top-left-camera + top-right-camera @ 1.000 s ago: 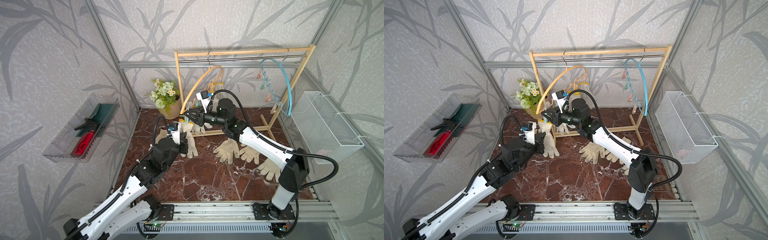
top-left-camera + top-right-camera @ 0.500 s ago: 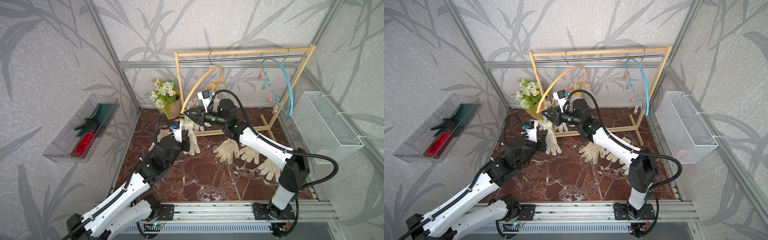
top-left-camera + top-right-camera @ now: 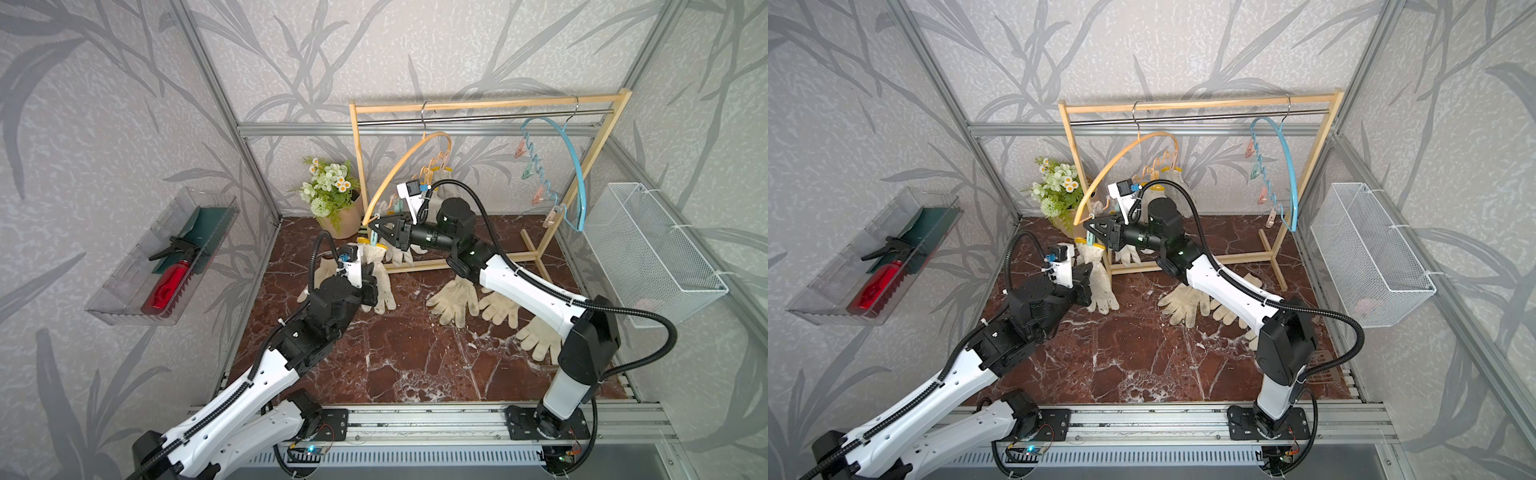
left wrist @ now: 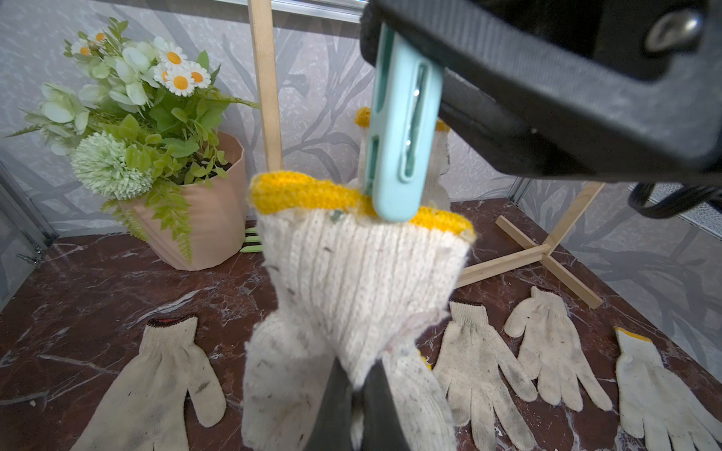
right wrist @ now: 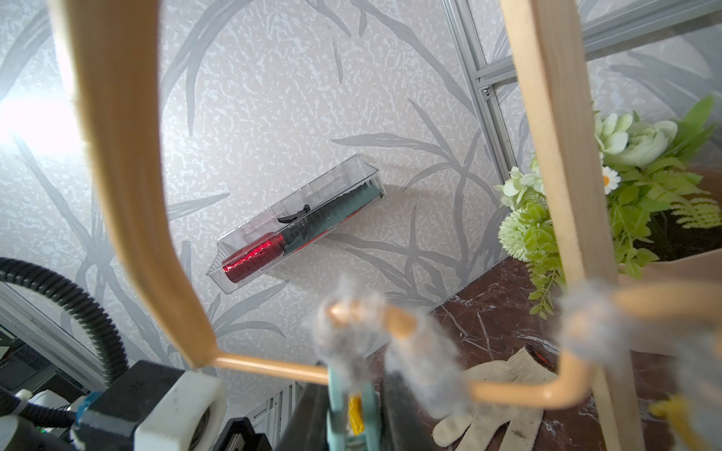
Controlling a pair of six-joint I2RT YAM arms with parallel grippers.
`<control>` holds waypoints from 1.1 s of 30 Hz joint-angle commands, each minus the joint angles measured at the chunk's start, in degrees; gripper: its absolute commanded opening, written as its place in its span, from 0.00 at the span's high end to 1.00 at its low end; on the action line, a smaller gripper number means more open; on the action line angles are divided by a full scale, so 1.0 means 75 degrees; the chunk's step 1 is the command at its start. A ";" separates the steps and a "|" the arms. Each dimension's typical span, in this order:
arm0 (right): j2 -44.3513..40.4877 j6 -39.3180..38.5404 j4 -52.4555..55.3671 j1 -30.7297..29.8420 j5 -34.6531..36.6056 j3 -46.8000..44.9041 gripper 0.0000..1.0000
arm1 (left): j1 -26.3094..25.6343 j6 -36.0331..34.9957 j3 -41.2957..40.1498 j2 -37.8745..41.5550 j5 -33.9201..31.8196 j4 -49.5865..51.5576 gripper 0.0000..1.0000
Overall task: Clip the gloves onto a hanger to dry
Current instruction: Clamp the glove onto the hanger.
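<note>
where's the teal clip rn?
In a top view, teal clip hangs at the orange hanger's lower left end, pinched by the right end effector, tip at the yellow cuff of the glove in the left end effector.

Floor [image 3: 415, 353] centre open; gloves [image 3: 455, 297], rack post [image 3: 360, 166] possibly obstruct.

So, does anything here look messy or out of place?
Yes: several dirt-flecked gloves lie scattered on the marble floor, and grey fluff clings to the wire of the orange hanger. Nothing looks broken or spilled.
</note>
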State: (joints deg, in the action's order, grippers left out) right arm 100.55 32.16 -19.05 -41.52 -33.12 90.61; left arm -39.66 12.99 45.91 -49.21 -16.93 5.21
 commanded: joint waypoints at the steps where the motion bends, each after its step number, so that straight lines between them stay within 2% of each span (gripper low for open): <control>1: -0.0319 0.0106 -0.0370 0.0075 -0.0083 -0.0011 0.78 | -0.0010 -0.0176 0.0157 -0.0034 -0.0135 -0.0333 1.00; 10: -0.0226 0.0237 -0.0458 0.0075 -0.0165 0.0002 0.78 | -0.0015 -0.0618 0.0546 -0.0200 -0.0257 -0.0576 1.00; 20: -0.0229 0.0133 -0.0394 0.0075 -0.0119 -0.0021 0.77 | -0.0012 -0.0633 0.0747 -0.0248 -0.0142 -0.0555 1.00; 21: -0.0235 0.0119 -0.0380 0.0078 -0.0108 -0.0022 0.75 | -0.0012 -0.0612 0.0704 -0.0238 -0.0143 -0.0543 1.00; 23: -0.0255 0.0074 -0.0375 0.0075 -0.0062 -0.0055 0.62 | -0.0009 -0.0559 0.0569 -0.0189 -0.0187 -0.0543 1.00; 26: -0.0299 -0.0004 -0.0329 0.0095 0.0014 -0.0103 0.50 | -0.0015 -0.0497 0.0391 -0.0165 -0.0257 -0.0506 1.00; 31: -0.0329 -0.0182 -0.0154 0.0133 0.0206 -0.0230 0.41 | -0.0015 -0.0342 0.0133 -0.0133 -0.0342 -0.0462 1.00; 32: -0.0516 -0.0236 -0.0103 0.0142 0.0243 -0.0264 0.39 | -0.0012 -0.0299 0.0100 -0.0130 -0.0386 -0.0439 0.98; 33: -0.0580 -0.0284 -0.0057 0.0145 0.0273 -0.0300 0.39 | -0.0009 -0.0260 0.0081 -0.0118 -0.0415 -0.0406 0.89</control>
State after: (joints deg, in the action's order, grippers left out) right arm 99.98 31.66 -19.86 -40.84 -32.03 88.97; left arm -39.66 10.11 47.35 -51.07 -18.39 2.94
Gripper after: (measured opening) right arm 0.608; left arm 0.079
